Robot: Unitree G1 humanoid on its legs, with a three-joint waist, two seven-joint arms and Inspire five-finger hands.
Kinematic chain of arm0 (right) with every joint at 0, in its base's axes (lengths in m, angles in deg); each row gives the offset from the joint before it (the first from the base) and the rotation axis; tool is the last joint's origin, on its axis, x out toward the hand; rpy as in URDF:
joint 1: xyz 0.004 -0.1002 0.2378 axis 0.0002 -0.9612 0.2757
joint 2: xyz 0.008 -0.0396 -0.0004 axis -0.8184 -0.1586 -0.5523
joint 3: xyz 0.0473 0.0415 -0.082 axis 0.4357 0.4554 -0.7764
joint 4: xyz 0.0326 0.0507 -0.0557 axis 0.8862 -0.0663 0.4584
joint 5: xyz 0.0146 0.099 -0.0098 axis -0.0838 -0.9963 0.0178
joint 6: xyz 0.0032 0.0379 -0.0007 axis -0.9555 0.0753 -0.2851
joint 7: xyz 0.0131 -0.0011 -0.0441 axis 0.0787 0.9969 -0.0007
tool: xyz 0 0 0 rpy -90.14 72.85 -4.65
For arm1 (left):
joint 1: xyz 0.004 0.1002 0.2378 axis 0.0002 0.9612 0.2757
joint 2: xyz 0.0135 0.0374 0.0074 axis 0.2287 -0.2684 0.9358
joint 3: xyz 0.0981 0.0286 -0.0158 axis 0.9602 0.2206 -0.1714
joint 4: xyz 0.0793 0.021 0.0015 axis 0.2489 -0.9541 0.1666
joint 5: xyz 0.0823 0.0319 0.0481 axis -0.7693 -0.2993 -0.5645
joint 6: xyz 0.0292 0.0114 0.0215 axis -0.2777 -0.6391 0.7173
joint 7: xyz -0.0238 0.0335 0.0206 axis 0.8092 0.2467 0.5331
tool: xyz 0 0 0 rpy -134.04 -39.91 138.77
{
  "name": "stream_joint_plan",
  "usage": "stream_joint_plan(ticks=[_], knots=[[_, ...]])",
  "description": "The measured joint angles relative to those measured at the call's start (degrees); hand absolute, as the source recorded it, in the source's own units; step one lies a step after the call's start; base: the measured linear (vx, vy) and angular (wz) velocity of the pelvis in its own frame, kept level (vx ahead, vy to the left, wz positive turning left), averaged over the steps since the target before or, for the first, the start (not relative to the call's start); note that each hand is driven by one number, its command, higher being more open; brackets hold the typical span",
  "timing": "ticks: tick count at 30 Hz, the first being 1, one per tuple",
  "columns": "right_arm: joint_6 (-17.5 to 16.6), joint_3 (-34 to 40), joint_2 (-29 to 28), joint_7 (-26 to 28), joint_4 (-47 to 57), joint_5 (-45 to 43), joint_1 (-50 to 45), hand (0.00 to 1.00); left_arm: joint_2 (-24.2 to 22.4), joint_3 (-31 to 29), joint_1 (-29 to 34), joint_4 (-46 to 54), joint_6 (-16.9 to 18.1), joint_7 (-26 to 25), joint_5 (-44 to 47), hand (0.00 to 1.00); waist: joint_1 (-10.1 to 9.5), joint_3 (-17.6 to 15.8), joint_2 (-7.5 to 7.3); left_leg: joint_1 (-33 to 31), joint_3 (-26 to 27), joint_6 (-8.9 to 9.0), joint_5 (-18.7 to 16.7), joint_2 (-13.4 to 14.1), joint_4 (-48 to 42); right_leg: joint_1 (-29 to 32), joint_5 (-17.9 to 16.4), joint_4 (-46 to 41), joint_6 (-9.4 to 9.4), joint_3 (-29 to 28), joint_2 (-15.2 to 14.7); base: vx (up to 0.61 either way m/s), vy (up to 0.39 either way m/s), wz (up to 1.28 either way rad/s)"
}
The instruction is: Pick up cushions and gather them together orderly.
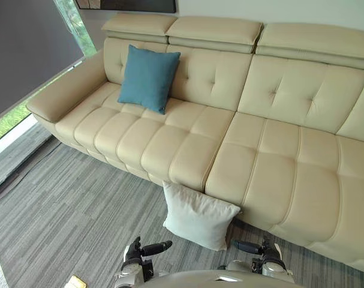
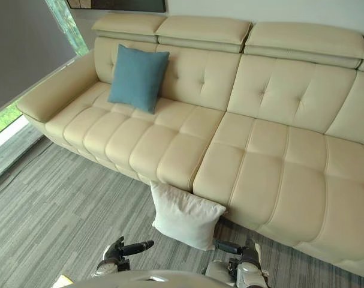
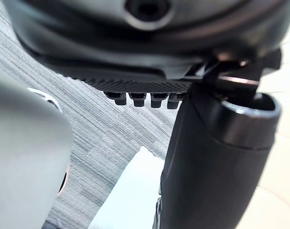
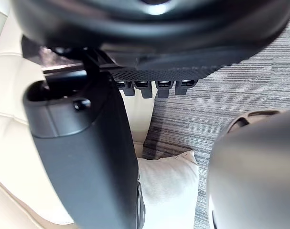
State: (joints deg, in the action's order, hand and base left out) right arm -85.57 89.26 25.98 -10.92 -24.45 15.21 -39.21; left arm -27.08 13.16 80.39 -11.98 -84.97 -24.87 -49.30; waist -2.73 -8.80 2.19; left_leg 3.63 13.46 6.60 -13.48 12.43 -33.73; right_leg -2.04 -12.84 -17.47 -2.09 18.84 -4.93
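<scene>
floor (image 1: 80, 210): white cushion (image 1: 198, 215) against sofa (image 1: 277, 162) | eye views: blue cushion (image 1: 148, 78) | left hand (image 1: 147, 249), right hand (image 1: 256, 249): fingers (image 3: 135, 98) straight

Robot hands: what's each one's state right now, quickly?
Left robot hand: open, holding nothing.
Right robot hand: open, holding nothing.
The white cushion lies on the floor between them, ungrasped.

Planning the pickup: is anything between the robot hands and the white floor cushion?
Nothing visible: grey carpet lies between the left robot hand, the right robot hand and the white square fabric cushion leaning against the cream leather sofa.
</scene>
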Motion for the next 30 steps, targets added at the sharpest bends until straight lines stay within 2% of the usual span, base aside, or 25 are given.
stream_joint_plan(ticks=[2, 4, 6, 7, 8, 9, 10, 12, 15, 19, 21, 22, 23, 24, 25, 28, 30], knots=[[0.08, 0.05, -0.69, -0.27, -0.14, -0.12, -0.04, 1.0, 0.43, -0.11, 0.47, 1.81, 0.04, -0.12, 0.03, 1.0, -0.1, -0.72, -1.23, -2.47, -3.01, -0.3, -3.97, -2.3, 1.7, -1.26, 0.0, 0.38, 0.02, -2.39, 0.07, 0.06, 0.091, -0.6], [0.05, 0.03, -1.03, -0.5, -0.14, -0.13, 0.07, 1.0, 0.82, -0.1, 0.4, 2.02, 0.39, -0.13, 0.05, 1.0, -0.11, -1.08, -1.82, -4.54, -5.99, -0.92, -4.37, -3.59, 4.36, -1.13, -0.01, 0.2, 0.23, -4.25, 0.07, 0.03, 0.127, -0.59], [0.05, 0.01, -1.2, -0.87, -0.07, -0.3, 0.11, 1.0, 1.08, -0.04, 0.16, 2.09, 0.4, -0.23, 0.07, 1.0, -0.06, -1.3, -2.14, -6.23, -9.32, -1.53, -3.23, -4.57, 8.86, -0.67, -0.25, -0.83, 1.64, -6.37, 0.01, 0.03, 0.18, -0.62], [-0.01, -0.11, -0.83, -1.05, -0.25, -0.31, 0.16, 1.0, 1.09, -0.08, -0.06, 1.65, 0.33, -0.33, 0.16, 1.0, -0.05, -0.88, -1.32, -6.43, -9.55, -1.37, 1.26, -4.21, 11.44, 0.39, -1.79, -2.99, 3.74, -8.29, 0.49, 0.02, 0.18, -0.5], [0.05, -0.48, -0.99, -1.18, -0.19, -0.33, 0.07, 1.0, 1.47, -0.01, -0.17, 1.55, 0.31, -0.35, 0.04, 1.0, -0.05, -0.86, -1.73, -6.27, -9.17, -1.57, 1.1, -4.63, 11.31, 0.72, -1.88, -3.72, 3.9, -8.73, 0.12, 0.05, 0.257, -0.47], [0.03, -0.61, -1.79, -1.33, 0.0, -0.55, -0.29, 1.0, 2.33, 0.05, 0.08, 1.54, 0.34, -0.49, -0.08, 1.0, 0.22, -0.2, -3.05, -6.05, -8.13, -2.16, 0.78, -5.77, 11.84, 1.4, -2.19, -4.31, 4.57, -9.57, -1.3, 0.05, 0.16, -0.27], [-0.02, -1.13, -2.08, -1.33, 0.09, -0.55, -0.43, 1.0, 2.7, 0.05, -0.01, 1.49, 0.27, -0.57, -0.08, 1.0, 0.18, -0.08, -3.68, -5.82, -7.45, -2.46, 0.7, -6.39, 12.13, 1.87, -2.32, -4.69, 4.88, -10.19, -1.97, 0.05, 0.18, -0.23], [0.0, -1.6, -2.34, -1.33, 0.11, -0.54, -0.54, 1.0, 3.18, 0.58, -0.08, 1.04, 0.29, -0.61, -0.13, 1.0, 0.12, 0.21, -4.31, -5.43, -6.39, -3.28, 0.72, -7.87, 13.03, 2.33, -2.51, -5.01, 5.7, -11.12, -3.34, 0.04, 0.153, -0.15], [-0.01, -1.59, -2.02, -1.34, 0.06, -0.53, -0.55, 1.0, 3.16, 1.81, -0.17, 0.47, 0.31, -0.76, -0.11, 1.0, 0.13, 0.33, -3.74, -4.13, -5.86, -3.65, 0.74, -9.08, 13.98, 1.85, -2.75, -4.98, 6.46, -11.42, -4.57, 0.04, 0.057, -0.04], [-0.29, -1.59, -1.53, -1.91, 0.15, -0.59, -0.24, 1.0, 2.96, 3.2, -0.47, 0.53, 0.35, -0.96, -0.04, 1.0, -0.02, -0.18, -3.02, -4.46, -6.01, -3.64, 0.72, -8.78, 13.43, 2.36, -3.25, -6.39, 6.81, -11.2, -4.42, 0.01, -0.053, 0.01], [-0.32, -1.58, -0.92, -2.51, 0.17, -0.91, 0.46, 1.0, 3.02, 3.26, -1.07, 0.74, 0.38, -1.6, 0.03, 1.0, -0.05, -1.25, -3.16, -6.81, -6.54, -3.65, 0.34, -8.6, 11.14, 4.27, -4.04, -9.28, 6.5, -11.08, -4.55, -0.07, -0.111, 0.11], [-0.39, -1.58, -0.68, -3.03, 0.21, -1.73, 1.61, 1.0, 3.19, 3.27, -2.32, 0.99, 0.37, -2.27, 0.09, 1.0, -0.05, -3.15, -2.65, -9.61, -7.54, -3.59, -0.63, -8.25, 7.37, 6.43, -4.74, -12.25, 6.35, -10.74, -4.59, -0.16, -0.1, 0.29], [-0.4, -1.45, 0.0, -3.96, 0.36, -2.42, 3.59, 1.0, 3.2, 3.45, -4.25, 2.05, 0.42, -3.59, 1.2, 1.0, -0.08, -5.34, -2.56, -15.85, -8.89, -3.75, -1.83, -7.68, 1.0, 12.05, -6.25, -17.99, 5.91, -10.24, -4.66, -0.18, -0.11, 0.32], [-0.39, -1.46, 0.05, -4.15, 0.56, -2.55, 4.29, 1.0, 3.26, 3.68, -4.88, 2.24, 0.42, -4.02, 1.63, 1.0, -0.13, -6.31, -2.67, -17.68, -9.31, -3.58, -2.28, -7.57, -0.63, 13.67, -6.83, -19.61, 5.74, -10.13, -4.67, -0.21, -0.124, 0.29], [-0.36, -1.48, 0.06, -4.47, 1.2, -3.14, 6.27, 1.0, 3.67, 3.81, -6.57, 3.17, 0.4, -4.95, 3.13, 1.0, -0.19, -8.96, -2.51, -21.19, -9.82, -3.21, -3.8, -6.93, -3.91, 17.0, -8.14, -23.15, 5.34, -10.0, -4.68, -0.24, -0.114, 0.18], [-0.32, -1.53, 0.18, -5.54, 2.48, -4.78, 10.3, 1.0, 4.7, 3.83, -10.57, 5.62, 0.41, -6.7, 5.78, 1.0, -0.27, -13.02, -3.55, -30.89, -11.38, -3.04, -5.18, -6.3, -11.34, 25.64, -10.67, -30.13, 4.69, -9.85, -4.69, -0.25, -0.081, 0.11], [-0.26, -1.6, 0.48, -6.52, 3.34, -5.3, 13.42, 1.0, 5.25, 3.91, -13.55, 7.15, 0.43, -7.63, 6.74, 1.0, -0.33, -15.43, -3.95, -36.54, -12.08, -3.18, -5.34, -5.94, -14.87, 31.07, -10.96, -33.59, 4.49, -9.88, -4.69, -0.23, -0.028, 0.06]])
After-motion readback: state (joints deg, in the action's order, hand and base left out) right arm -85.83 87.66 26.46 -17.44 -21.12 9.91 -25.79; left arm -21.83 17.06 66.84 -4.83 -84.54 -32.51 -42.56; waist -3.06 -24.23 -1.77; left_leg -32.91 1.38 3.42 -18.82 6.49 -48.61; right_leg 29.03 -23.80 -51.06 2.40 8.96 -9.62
